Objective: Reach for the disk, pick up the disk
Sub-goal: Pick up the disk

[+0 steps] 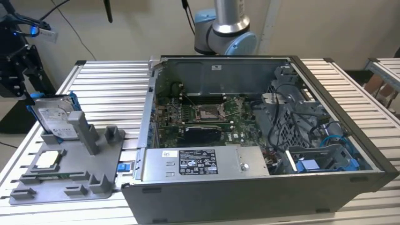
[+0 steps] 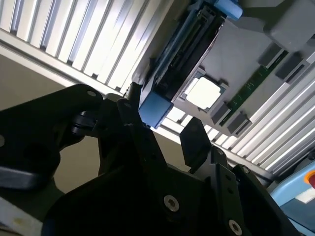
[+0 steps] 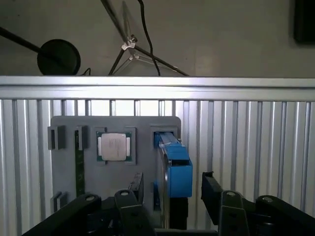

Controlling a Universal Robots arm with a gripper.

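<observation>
**One disk, gripper spread around it**

One disk (image 1: 53,115) stands upright in a grey holder (image 1: 100,161) at the exterior view's left, chip (image 1: 50,160) near it. In the first wrist view the gripper (image 3: 172,181) is released, fingers (image 3: 212,189) flanking the blue frame, seemingly apart from it. Best grasp, likely: centred, square to the flat faces, closing evenly. Writing: disk label (image 1: 57,123) and supply label (image 1: 196,161), leftward in the case (image 1: 250,201), unreadable.
</observation>
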